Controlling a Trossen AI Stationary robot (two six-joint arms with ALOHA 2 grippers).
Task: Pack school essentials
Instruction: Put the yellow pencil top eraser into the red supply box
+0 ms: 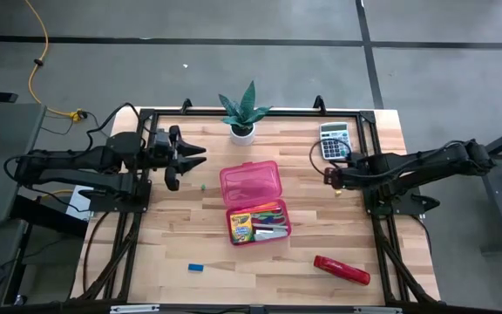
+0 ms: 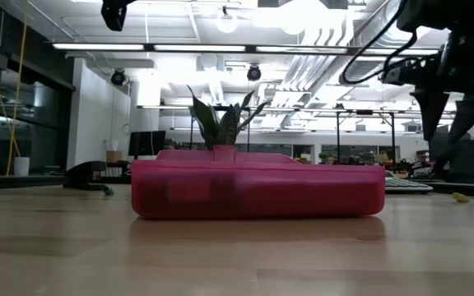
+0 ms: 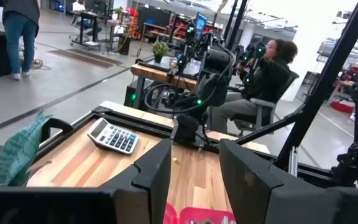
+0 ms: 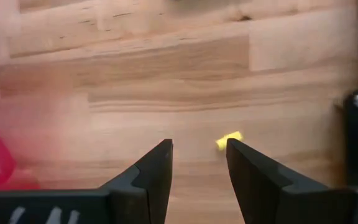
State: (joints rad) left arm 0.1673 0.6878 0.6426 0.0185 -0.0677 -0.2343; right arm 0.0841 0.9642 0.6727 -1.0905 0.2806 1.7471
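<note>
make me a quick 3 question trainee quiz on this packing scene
1. True or false: the pink pencil case lies open on the table.
2. Which item lies near the table's front edge, right of the case? A) the grey calculator B) the red stapler C) the potted plant
3. What small thing lies on the wood just ahead of the right gripper?

Key:
1. True. Its tray holds the crayon box and pens.
2. B. The red stapler lies there; the calculator and plant stand at the back edge.
3. A small yellow piece, beyond the open fingertips, not gripped.
</note>
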